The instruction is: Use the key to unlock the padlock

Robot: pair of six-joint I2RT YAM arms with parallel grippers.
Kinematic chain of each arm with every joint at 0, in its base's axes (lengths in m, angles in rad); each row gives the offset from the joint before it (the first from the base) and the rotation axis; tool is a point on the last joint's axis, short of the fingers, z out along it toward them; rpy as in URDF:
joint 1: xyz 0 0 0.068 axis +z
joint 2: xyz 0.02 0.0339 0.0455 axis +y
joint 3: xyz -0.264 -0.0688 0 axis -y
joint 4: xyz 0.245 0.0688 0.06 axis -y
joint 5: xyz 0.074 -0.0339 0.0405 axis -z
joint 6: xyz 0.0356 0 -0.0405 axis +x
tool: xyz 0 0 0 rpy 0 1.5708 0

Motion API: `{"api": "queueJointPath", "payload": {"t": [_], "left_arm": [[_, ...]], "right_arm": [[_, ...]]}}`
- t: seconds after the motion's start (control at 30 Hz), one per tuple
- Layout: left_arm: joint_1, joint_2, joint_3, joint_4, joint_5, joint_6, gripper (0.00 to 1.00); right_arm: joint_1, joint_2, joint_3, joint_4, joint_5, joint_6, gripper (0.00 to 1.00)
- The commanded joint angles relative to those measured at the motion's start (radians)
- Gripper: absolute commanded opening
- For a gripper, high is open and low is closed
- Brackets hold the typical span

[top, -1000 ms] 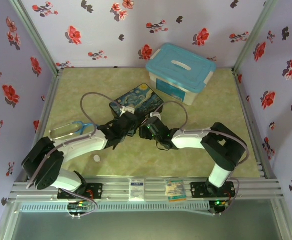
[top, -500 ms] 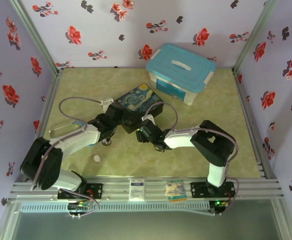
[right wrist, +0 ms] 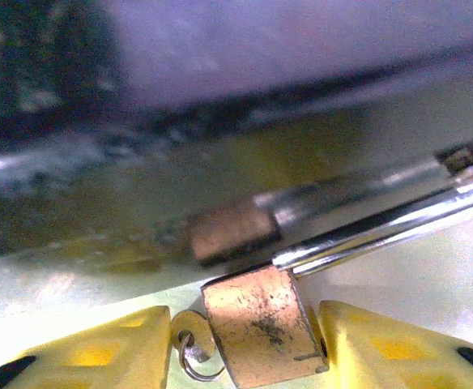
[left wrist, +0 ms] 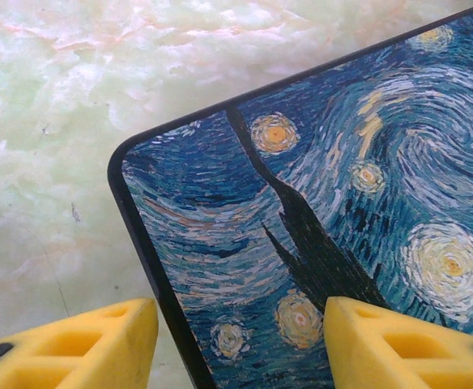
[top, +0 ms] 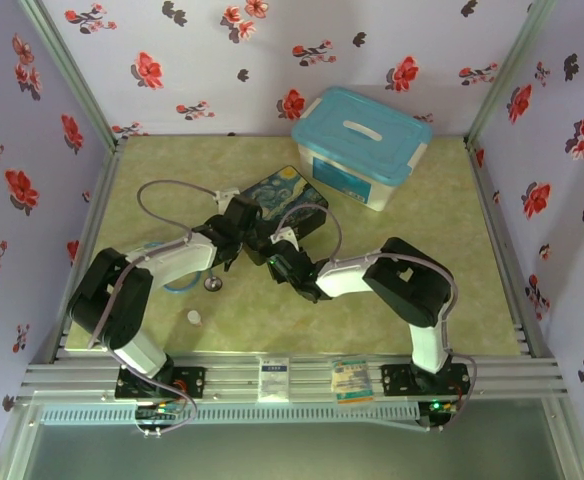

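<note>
Padlock (right wrist: 257, 324) lying on the bench (left wrist: 58, 121) between the right fingers (right wrist: 382, 348), key (right wrist: 189, 334) resting against its base, gripping or not impossible to tell, left fingers (left wrist: 83, 344) hanging spread and empty over a corner of the painted box (left wrist: 342, 203)

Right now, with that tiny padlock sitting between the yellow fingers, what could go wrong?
The padlock lies between the right pincer's fingers, with the key close beside one finger; whether it is gripped yet I cannot tell. Squeezing might skew the key or pop the padlock out.
The left pincer hangs open over the painted box's corner, very near the right one in the top view, so the two might bump.
</note>
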Motion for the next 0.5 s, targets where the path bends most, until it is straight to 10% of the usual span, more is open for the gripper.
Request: {"api": "queueJointPath", "payload": {"t": [0.0,0.47], "left_arm": [[0.011,0.037,-0.047,-0.056,0.013,0.037,0.54],[0.012,0.007,-0.115,-0.004,0.027,0.039,0.54]], "right_arm": [[-0.003,0.022,0.006,0.066,0.032,-0.017,0.39],[-0.161,0.000,-0.313,0.655,-0.328,0.356,0.00]]}}
